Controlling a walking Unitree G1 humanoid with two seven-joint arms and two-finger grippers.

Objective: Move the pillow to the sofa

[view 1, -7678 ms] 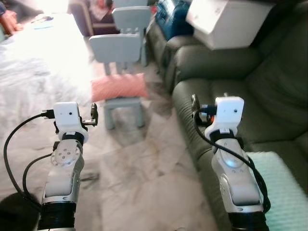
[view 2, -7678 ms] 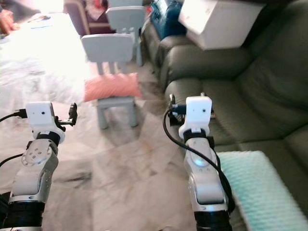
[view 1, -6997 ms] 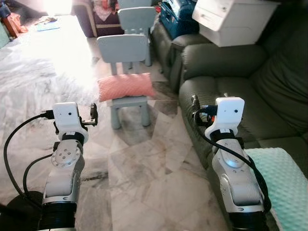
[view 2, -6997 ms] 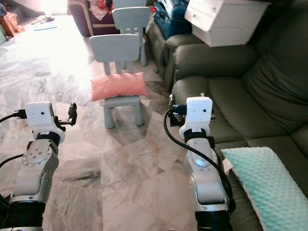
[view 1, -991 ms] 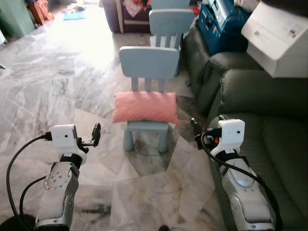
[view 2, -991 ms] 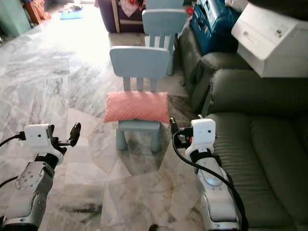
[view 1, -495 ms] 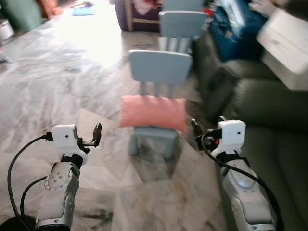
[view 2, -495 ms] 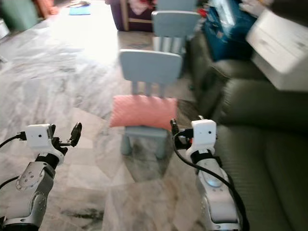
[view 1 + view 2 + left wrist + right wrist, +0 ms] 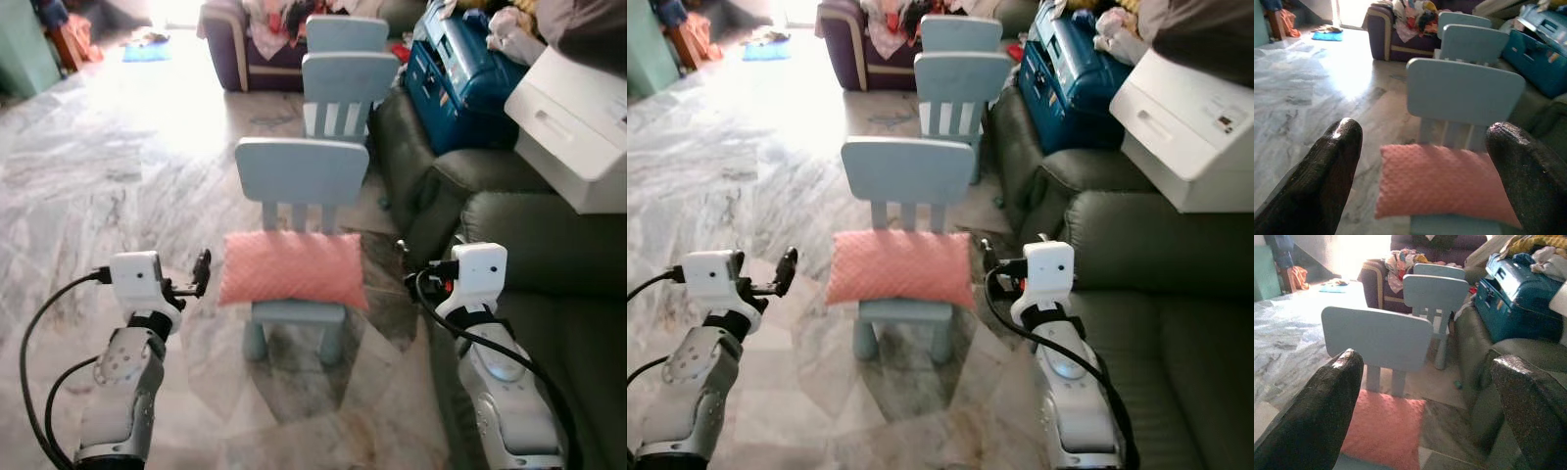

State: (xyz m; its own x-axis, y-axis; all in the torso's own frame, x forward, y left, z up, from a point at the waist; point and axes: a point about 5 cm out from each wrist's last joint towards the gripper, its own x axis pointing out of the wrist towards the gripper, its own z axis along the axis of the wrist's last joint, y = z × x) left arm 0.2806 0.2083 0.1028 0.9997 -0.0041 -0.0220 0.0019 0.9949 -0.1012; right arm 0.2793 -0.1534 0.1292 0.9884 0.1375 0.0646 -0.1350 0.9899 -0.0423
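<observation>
A pink pillow (image 9: 292, 268) lies flat on the seat of a small pale blue child's chair (image 9: 299, 181), just below the centre of the left eye view. Its long axis runs side to side across the frame, parallel to the chair's backrest, and both short ends overhang the seat edges. A second pale blue chair (image 9: 350, 83) stands behind the first, toward the top of the frame, with a third backrest (image 9: 347, 31) beyond it. The dark green sofa (image 9: 568, 255) takes up the right side of the frame, its armrest close to the pillow's right end. A white printer (image 9: 580, 127) sits on the sofa at the upper right, and a blue case (image 9: 460, 73) lies above the armrest near the top. The floor (image 9: 118, 166) is grey marble tile, brightly lit at the upper left. The robot's left hand (image 9: 202, 272) hovers low in the frame, just left of the pillow and apart from it; in the left wrist view its two black fingers (image 9: 1327, 176) stand spread wide, holding nothing, with the pillow seen between them. The right hand (image 9: 404, 266) hovers just right of the pillow, near the sofa's edge; in the right wrist view its fingers (image 9: 1320, 416) are likewise parted and empty.
</observation>
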